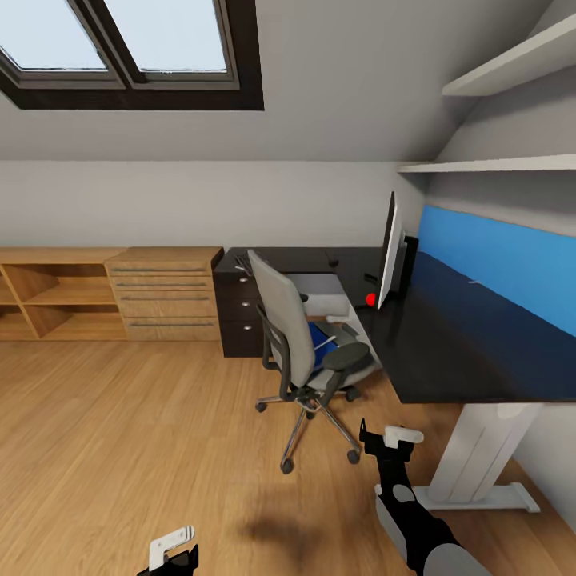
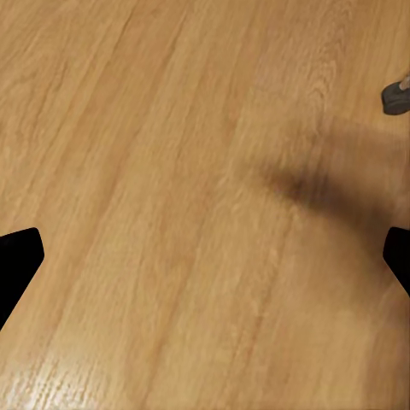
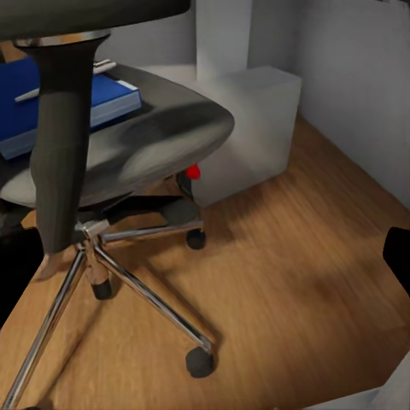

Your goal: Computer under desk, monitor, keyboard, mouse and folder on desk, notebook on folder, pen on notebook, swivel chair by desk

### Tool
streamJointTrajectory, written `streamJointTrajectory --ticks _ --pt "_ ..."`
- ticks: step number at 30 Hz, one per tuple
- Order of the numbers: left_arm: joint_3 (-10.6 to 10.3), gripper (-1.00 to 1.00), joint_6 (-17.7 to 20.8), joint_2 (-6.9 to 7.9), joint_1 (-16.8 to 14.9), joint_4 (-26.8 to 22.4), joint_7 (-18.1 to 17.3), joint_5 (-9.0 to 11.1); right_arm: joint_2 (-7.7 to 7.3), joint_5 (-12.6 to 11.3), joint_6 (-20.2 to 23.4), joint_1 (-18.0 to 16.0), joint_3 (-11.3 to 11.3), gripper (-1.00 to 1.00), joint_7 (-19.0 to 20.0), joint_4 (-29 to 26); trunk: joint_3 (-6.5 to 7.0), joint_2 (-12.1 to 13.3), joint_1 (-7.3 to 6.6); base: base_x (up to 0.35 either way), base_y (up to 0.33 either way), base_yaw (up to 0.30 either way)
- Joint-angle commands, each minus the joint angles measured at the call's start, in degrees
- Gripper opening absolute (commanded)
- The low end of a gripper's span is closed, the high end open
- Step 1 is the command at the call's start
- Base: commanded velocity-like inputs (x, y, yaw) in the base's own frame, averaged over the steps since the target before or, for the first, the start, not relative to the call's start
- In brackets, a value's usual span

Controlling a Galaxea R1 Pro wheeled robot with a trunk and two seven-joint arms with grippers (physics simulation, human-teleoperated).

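Left claw (image 1: 172,552) hangs low at seven o'clock over bare wooden floor (image 1: 120,432), fingers spread wide, nothing held. At centre, the grey swivel chair with chrome legs (image 1: 300,336) stands just beside the glossy black worktop (image 1: 448,352), its seat carrying the blue folder (image 3: 60,107), which looks ready for pickup. Right claw (image 1: 392,444) at five o'clock faces the chair; whether it's wide or narrow I cannot tell. Open floor leaves approach room. The thin white-edged monitor (image 1: 390,252) stands on the worktop at two o'clock.

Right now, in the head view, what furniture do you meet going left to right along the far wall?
Open wooden shelf unit → wooden drawer chest → dark drawer cabinet → swivel chair → monitor on the black desk.
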Motion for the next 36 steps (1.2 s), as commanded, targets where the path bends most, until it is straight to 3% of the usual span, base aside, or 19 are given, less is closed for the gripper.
streamJointTrajectory --ticks 1,27,32,36 --pt "0.05 1.00 -0.06 -0.03 -0.02 -0.02 0.05 0.58 0.02 0.03 -0.19 -0.04 -0.04 1.00 -0.13 0.04 -0.24 -0.44 0.22 0.000 0.000 0.000" --pt "-0.39 1.00 -1.15 -0.23 -0.02 -0.49 -0.98 0.23 -0.03 -0.21 -0.17 -0.04 -0.06 1.00 1.46 -0.47 -4.91 -10.87 5.93 0.000 0.000 0.000" --pt "-1.53 1.00 -1.42 -0.09 -0.02 -4.72 -1.10 0.09 0.01 -0.23 0.01 -0.02 -0.04 1.00 1.57 -0.50 -5.80 -12.87 7.03 0.000 0.000 0.000" --pt "-3.46 1.00 2.79 -0.11 -0.01 -9.35 -0.79 -0.01 0.02 -0.24 0.15 -0.01 -0.05 1.00 1.60 -0.61 -6.52 -14.48 7.91 0.000 0.000 0.000"
